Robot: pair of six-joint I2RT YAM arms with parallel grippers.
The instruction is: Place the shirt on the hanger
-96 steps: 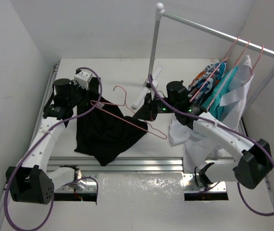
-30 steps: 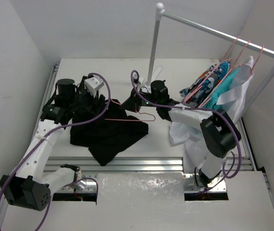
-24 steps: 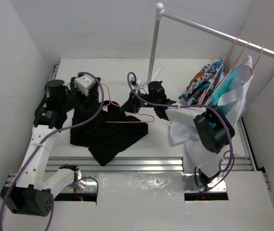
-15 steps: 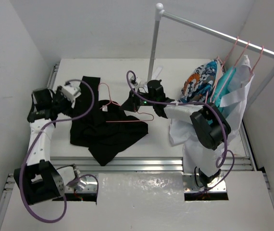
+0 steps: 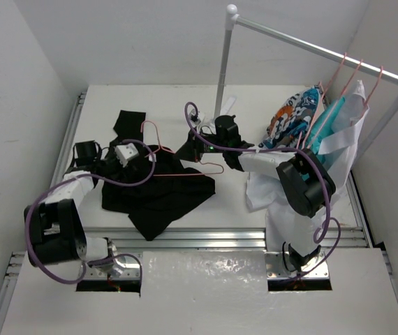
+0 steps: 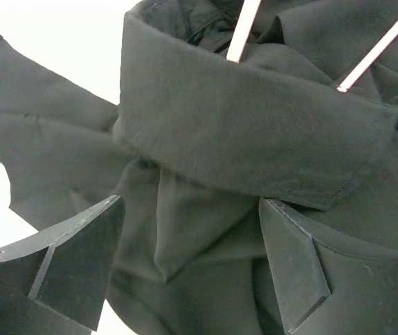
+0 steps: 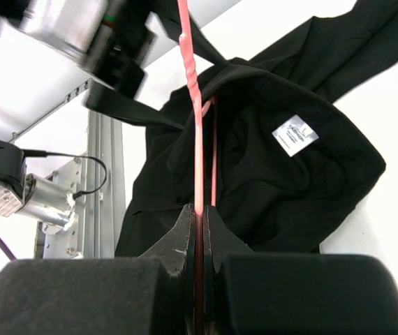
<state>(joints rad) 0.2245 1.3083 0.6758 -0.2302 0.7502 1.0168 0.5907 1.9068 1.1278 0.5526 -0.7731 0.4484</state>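
Note:
The black shirt (image 5: 158,192) lies crumpled on the white table, a sleeve (image 5: 129,122) trailing toward the back left. The pink hanger (image 5: 185,174) lies over it, its wires partly tucked under the collar and its hook (image 5: 150,129) sticking out at the back. My right gripper (image 5: 186,151) is shut on a hanger wire (image 7: 199,139); its wrist view looks into the shirt's neck and shows the white label (image 7: 295,135). My left gripper (image 6: 188,230) is open, low at the shirt's left side, its fingers (image 6: 80,255) straddling a fold of cloth below the collar (image 6: 255,132).
A white clothes rack (image 5: 221,70) stands at the back right. On its bar hang pink hangers with a patterned garment (image 5: 293,118), a teal one (image 5: 328,132) and a white one (image 5: 279,192) draping to the table. Metal rails (image 5: 70,136) edge the table at left and front.
My left arm pulled away to the left, drawing a sleeve out to the back left, then came back down onto the shirt's collar area. The right gripper kept its hold on the hanger.

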